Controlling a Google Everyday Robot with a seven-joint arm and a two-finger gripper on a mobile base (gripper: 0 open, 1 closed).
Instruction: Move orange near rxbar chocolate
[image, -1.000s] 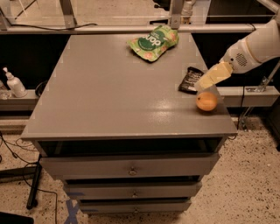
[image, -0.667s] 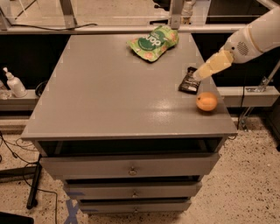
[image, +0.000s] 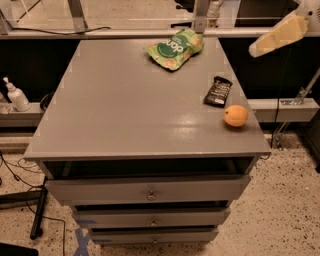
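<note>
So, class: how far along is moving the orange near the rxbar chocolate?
Done, seemingly: the orange rests on the cabinet top just in front of the rxbar chocolate, close but apart. In hand: nothing; the end effector hangs high at the view's right, clear of both. Left: probably nothing.

We count one grey flat-topped drawer cabinet (image: 125, 115), which serves as the reference for all positions. On the cabinet top there are three items: one small round orange fruit (image: 236, 115), one flat dark-wrapped snack bar with pale lettering (image: 218, 91) and one green snack pouch (image: 176, 48). The cabinet front has three grey drawers (image: 150, 192). To the cabinet's left stands one white pump bottle (image: 15, 95). Beyond the cabinet's right rear corner, raised, is one pale yellow gripper (image: 260, 46).
</note>
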